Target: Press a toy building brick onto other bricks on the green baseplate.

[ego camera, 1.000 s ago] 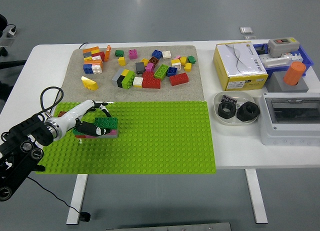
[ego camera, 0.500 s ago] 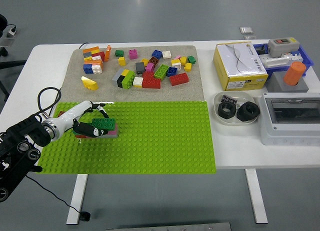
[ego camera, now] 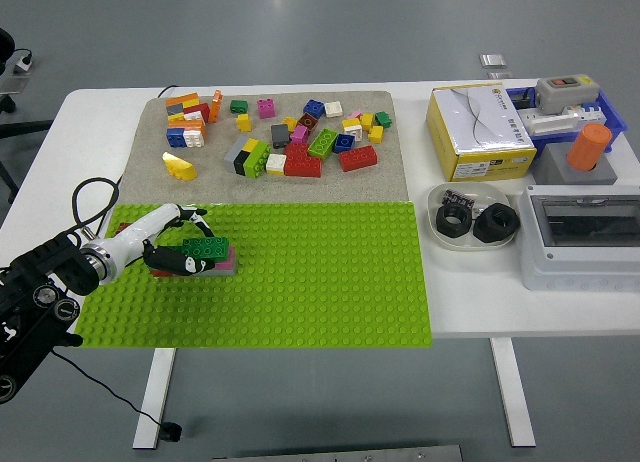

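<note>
Head view shows the left hand reaching in from the lower left over the green baseplate, its fingers curled around a dark green brick. That brick sits on top of a small stack of bricks directly under the hand, pink and red layers showing at the stack's edge, all standing on the baseplate's left part. A black cable loops up behind the wrist. Whether the green brick is fully seated on the stack cannot be told.

Beyond the hand, further across the bench, a beige mat carries the loose bricks: red, yellow, blue, green, white, pink and orange ones scattered in a heap. Far off to the hand's right stand a yellow box, a white bowl with black nuts in it, a grey enclosure and an orange cylinder set in a grey block. The right arm does not appear.
</note>
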